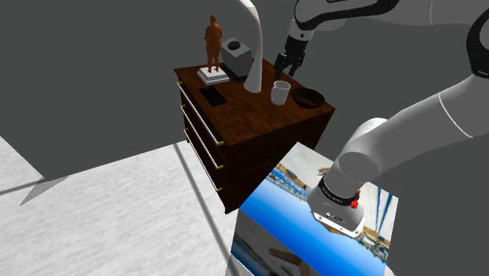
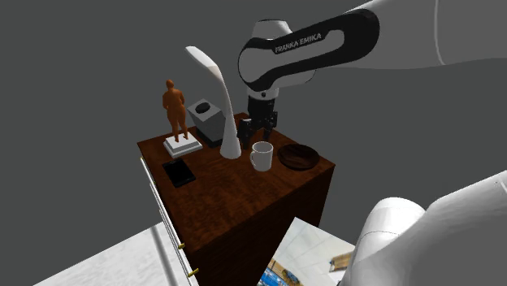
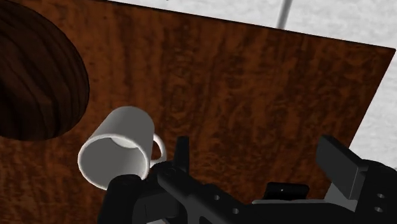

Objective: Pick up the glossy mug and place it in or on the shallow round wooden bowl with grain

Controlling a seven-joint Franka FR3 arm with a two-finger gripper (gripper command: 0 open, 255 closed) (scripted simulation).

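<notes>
The dresser carries every task item on its dark wood top. The arm reaches over that top from the second exterior view's right.

The bowl, dark, shallow and grained, sits at the corner of the top nearest the shoulder view's right. The mug, white and upright with its mouth up, stands just beside the bowl and apart from it, between the bowl and a tall white curved desk lamp.

The gripper hangs above the top near the mug, pointing down. The jaws are spread and pinch nothing.

Governing relation: in the wrist view the mug lies outside the gap of the gripper, beyond one finger, on the bowl's side. The mug's handle faces the jaws.

Judgement: the jaws need to shift sideways toward the bowl to straddle the mug before descending.
</notes>
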